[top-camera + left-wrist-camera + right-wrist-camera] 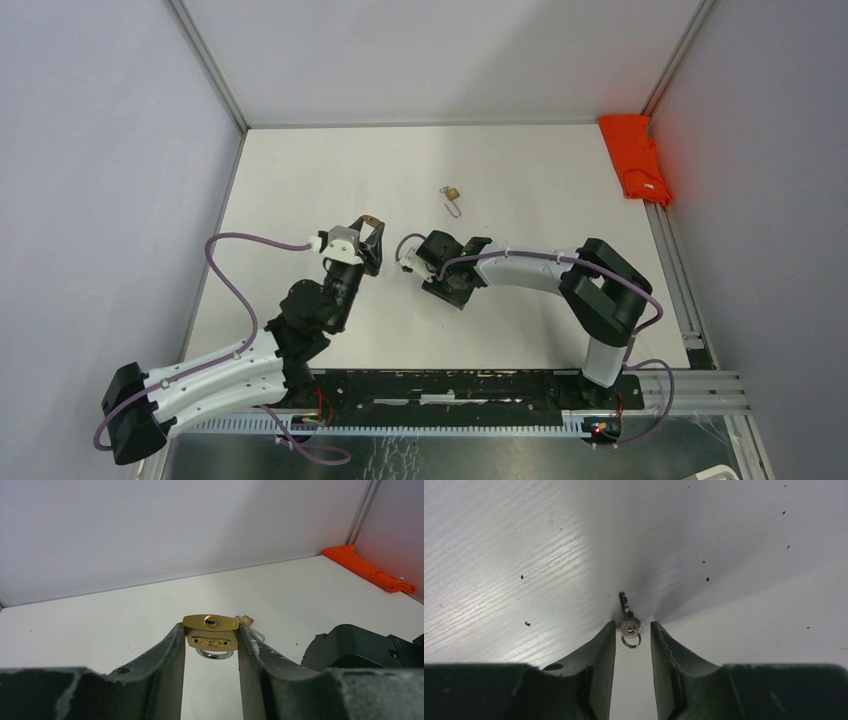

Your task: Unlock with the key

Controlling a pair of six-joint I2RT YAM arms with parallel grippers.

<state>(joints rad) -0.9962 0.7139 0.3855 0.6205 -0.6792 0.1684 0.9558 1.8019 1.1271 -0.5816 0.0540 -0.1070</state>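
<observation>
The padlock (210,632): brass-yellow body, darker engraved plate on its face, silver-grey shackle. The key (628,620): dull silver, its ring the same silver. On my left end effector (210,639), fingers (167,660) are dark charcoal with pale scuffs along the edges. My right end effector (633,630): same charcoal, fewer scuffs. The counter (499,555): white, fine parallel grain lines, scattered black specks. The cloth (635,158): bright orange. My left arm (215,375) and right arm (520,268): white links, black joints, purple cables (232,290). The walls (100,150): pale grey. A small object (453,192) on the counter: brass with silver.
</observation>
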